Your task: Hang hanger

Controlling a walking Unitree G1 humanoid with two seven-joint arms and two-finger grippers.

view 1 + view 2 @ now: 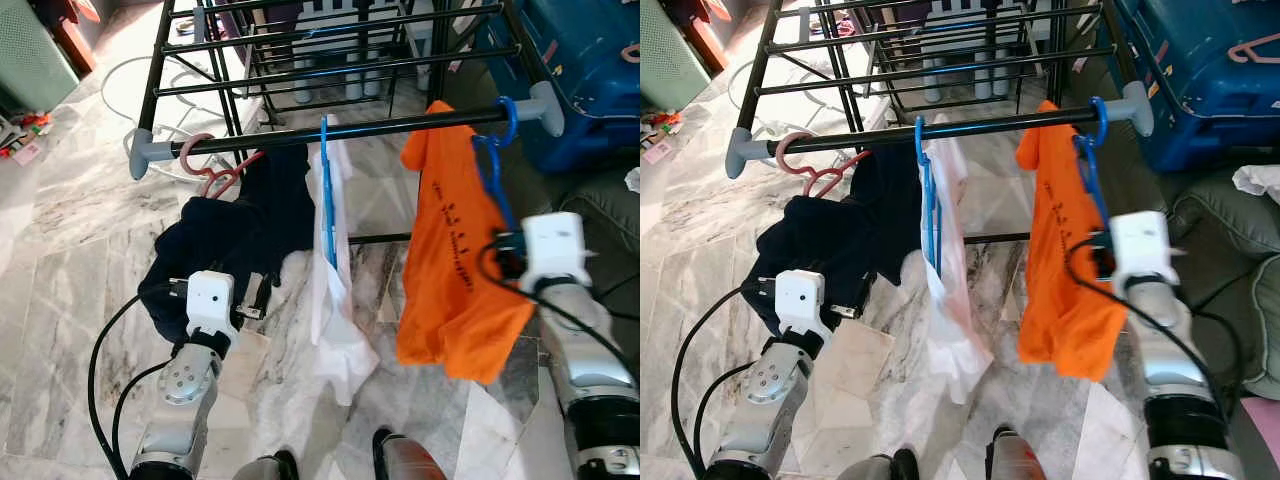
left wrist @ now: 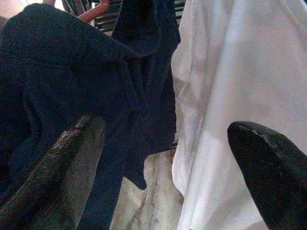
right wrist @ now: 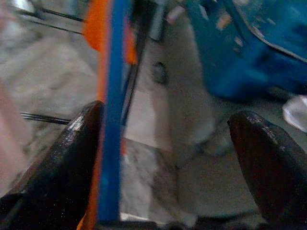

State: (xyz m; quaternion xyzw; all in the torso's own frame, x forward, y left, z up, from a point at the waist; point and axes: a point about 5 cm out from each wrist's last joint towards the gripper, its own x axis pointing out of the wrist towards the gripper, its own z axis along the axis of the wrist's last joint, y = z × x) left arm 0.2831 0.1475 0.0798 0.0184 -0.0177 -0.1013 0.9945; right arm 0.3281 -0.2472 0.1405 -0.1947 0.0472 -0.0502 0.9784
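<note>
Orange shirt [image 1: 450, 270] on blue hanger [image 1: 495, 165]; white garment [image 1: 335, 300]; navy garment [image 1: 235, 235] on pink hanger [image 1: 205, 170]; grey-veined marble floor [image 1: 70, 260].

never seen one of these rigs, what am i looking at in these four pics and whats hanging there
A humanoid robot stands at a black drying rack on a marble floor. The two wide pictures come from its head camera, looking down. The two close-ups come from cameras on its wrists, looking along its black fingers.

Three garments hang on the front bar: a dark navy garment on a pink hanger, a white garment on a blue hanger, and an orange shirt on another blue hanger.

The left gripper is open near the navy cloth. The right gripper is open, the blue hanger beside one finger. Neither holds anything.
</note>
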